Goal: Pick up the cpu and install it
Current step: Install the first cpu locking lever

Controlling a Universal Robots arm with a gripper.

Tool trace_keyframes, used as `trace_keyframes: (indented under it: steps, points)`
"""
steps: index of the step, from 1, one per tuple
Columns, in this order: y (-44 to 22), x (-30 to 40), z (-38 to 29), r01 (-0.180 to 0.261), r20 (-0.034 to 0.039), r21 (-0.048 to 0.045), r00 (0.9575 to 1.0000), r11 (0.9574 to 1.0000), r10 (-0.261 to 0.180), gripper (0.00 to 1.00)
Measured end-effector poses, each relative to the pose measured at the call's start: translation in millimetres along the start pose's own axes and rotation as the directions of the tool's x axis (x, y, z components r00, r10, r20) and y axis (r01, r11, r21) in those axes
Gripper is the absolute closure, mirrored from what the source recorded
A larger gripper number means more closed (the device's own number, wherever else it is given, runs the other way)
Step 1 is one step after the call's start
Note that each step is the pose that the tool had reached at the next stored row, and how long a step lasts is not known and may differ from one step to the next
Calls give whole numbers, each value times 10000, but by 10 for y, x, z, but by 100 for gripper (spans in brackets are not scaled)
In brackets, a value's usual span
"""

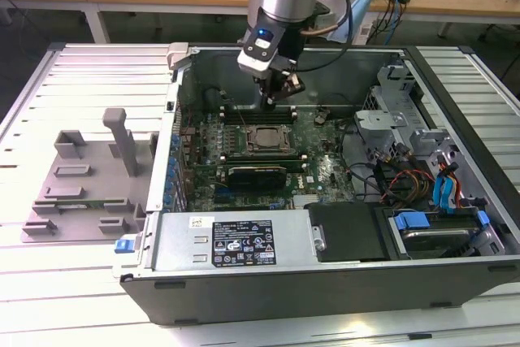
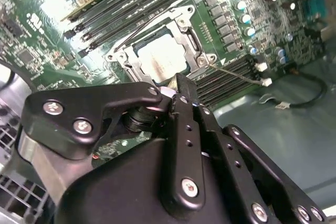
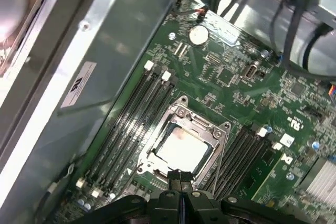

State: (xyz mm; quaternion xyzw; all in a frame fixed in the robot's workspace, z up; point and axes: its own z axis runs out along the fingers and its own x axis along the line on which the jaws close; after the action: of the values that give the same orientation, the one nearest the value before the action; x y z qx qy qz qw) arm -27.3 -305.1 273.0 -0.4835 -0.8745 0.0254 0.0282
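Tool (image 1: 275,97) hung inside open computer case (image 1: 455,266), fingers closed together, gripping nothing, above motherboard (image 1: 325,170). Grey tray (image 1: 81,188) lay on counter (image 1: 49,282) at exterior view's left. Cpu (image 3: 182,150) sat in socket (image 3: 181,109), metal frame around it, just beside fingertips (image 3: 180,178).

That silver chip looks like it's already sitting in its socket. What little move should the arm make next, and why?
Probably lift straight up a little. The cpu lies flat inside the socket frame, and the gripper hangs just above it with jaws together, seemingly holding nothing.
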Motion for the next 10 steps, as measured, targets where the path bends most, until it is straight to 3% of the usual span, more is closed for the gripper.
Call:
trace_keyframes:
  steps: [5,8,10]
  points:
    - [0,0,0,1117,78,32,9937,9937,-1117,89]
    - [0,0,0,1705,119,52,9853,9853,-1705,89]
    - [0,0,0,2172,150,71,9760,9761,-2173,89]
